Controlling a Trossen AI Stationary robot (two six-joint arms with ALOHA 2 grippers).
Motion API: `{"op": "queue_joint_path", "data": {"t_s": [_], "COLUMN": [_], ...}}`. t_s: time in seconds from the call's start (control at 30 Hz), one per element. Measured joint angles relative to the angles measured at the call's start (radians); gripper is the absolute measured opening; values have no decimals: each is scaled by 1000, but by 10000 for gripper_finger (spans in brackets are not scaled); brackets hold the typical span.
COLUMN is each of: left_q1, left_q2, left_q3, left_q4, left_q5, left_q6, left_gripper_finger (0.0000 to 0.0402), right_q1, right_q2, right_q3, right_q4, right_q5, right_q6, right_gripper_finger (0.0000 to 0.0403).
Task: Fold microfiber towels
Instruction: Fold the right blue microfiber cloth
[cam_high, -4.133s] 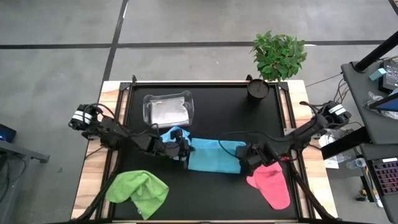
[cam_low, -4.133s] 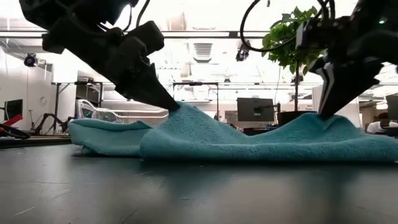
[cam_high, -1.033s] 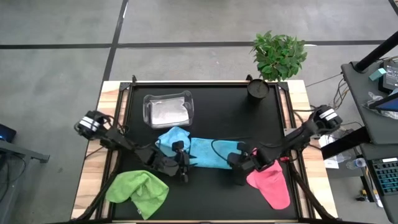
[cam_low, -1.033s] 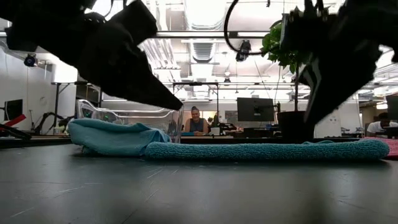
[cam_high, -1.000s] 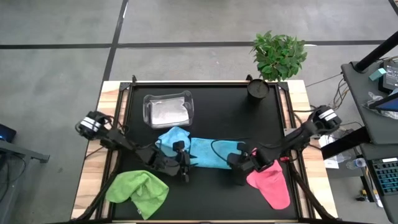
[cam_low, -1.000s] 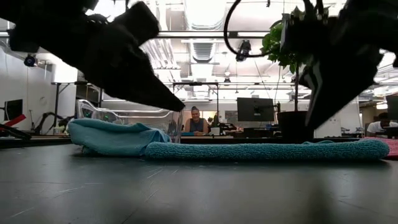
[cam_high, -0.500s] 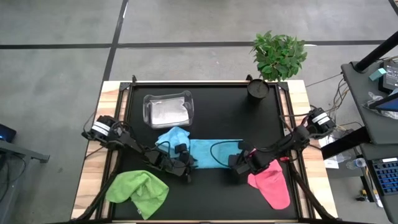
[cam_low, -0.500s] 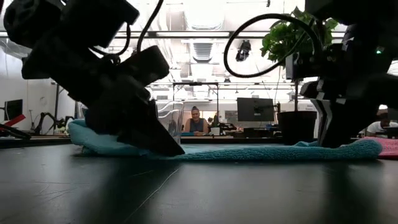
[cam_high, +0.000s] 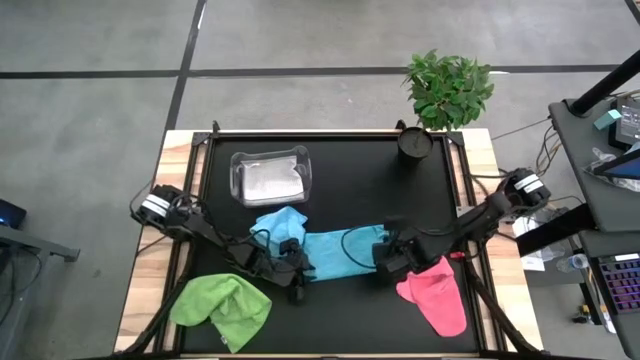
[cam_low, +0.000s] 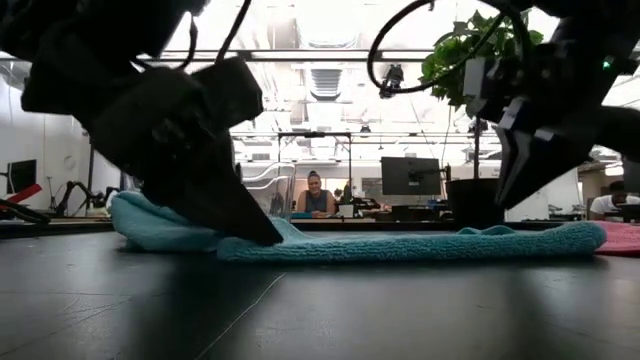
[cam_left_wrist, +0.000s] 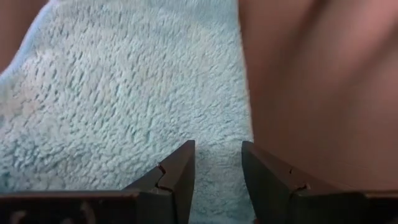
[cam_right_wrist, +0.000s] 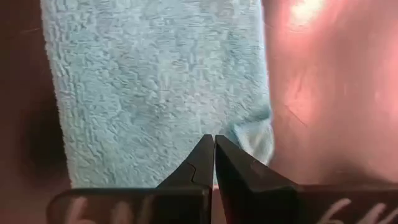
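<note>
The left gripper (cam_high: 296, 268) sits low over the near left end of the flat blue towel (cam_high: 340, 252), its two fingers (cam_left_wrist: 176, 180) a narrow gap apart with the fleecy cloth showing between them and nothing pinched. The right gripper (cam_high: 385, 260) is at the towel's right end, fingers pressed tight together; from its own wrist camera the tips (cam_right_wrist: 214, 163) meet at the towel's edge beside a small turned-up corner, though whether any cloth is caught between them I cannot tell. A second blue towel (cam_high: 279, 221) lies bunched, touching the flat one's far left corner. The pink towel (cam_high: 437, 295) lies just beside the right gripper, the lime green towel (cam_high: 222, 307) sits crumpled at the near left of the table (cam_high: 360, 185), and the grey-white towel (cam_high: 268, 180) rests inside the clear tub (cam_high: 270, 160).
</note>
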Motion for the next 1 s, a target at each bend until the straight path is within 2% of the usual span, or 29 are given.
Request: {"op": "queue_joint_path", "data": {"t_s": [0.13, 0.27, 0.47, 0.77, 1.0], "left_q1": [0, 0, 0, 1, 3], "left_q2": [-33, -39, -41, -38, 6], "left_q3": [5, 5, 9, 5, 3], "left_q4": [10, 14, 16, 17, 16], "left_q5": [-11, -43, -47, -93, -100], "left_q6": [30, 53, 53, 43, -7], "left_gripper_finger": [116, 116, 116, 116, 116], "right_q1": [-27, -55, -77, -92, -92], "right_q2": [-75, -125, -130, -128, -139], "right_q3": [-61, -185, -367, -436, -421], "right_q4": [81, 291, 616, 645, 645], "right_q5": [18, 19, 13, 91, 99], "right_q6": [1, 2, 44, 199, 214], "right_gripper_finger": [8, 8, 8, 9, 8]}}
